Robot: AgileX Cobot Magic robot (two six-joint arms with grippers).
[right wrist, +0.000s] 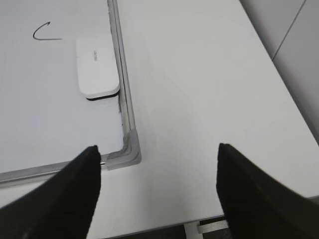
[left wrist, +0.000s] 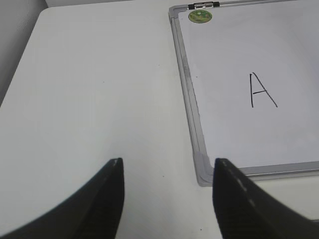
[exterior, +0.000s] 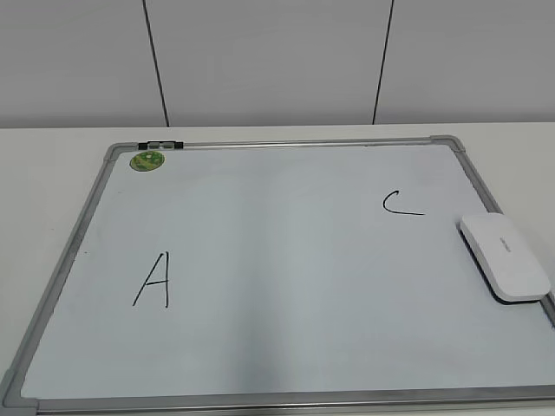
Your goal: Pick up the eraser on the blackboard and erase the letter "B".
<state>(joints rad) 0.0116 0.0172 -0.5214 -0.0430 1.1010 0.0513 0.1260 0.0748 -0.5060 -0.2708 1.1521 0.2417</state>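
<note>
The whiteboard (exterior: 277, 260) lies flat on the table; it also shows in the left wrist view (left wrist: 239, 59) and the right wrist view (right wrist: 50, 114). The white eraser (exterior: 505, 256) rests on its right edge, also seen in the right wrist view (right wrist: 96, 66). A black "A" (exterior: 153, 281) (left wrist: 262, 90) and a "C" (exterior: 400, 204) (right wrist: 46, 31) are on the board. No letter "B" shows in any view. My left gripper (left wrist: 167, 169) is open and empty over the table left of the board. My right gripper (right wrist: 157, 152) is open and empty by the board's near right corner.
A round green magnet (exterior: 147, 160) (left wrist: 200, 16) sits at the board's far left corner beside a black-and-silver clip (exterior: 160, 144). The white table (left wrist: 99, 89) extends left of the board and right of it (right wrist: 199, 89), with its front edge close under my right gripper.
</note>
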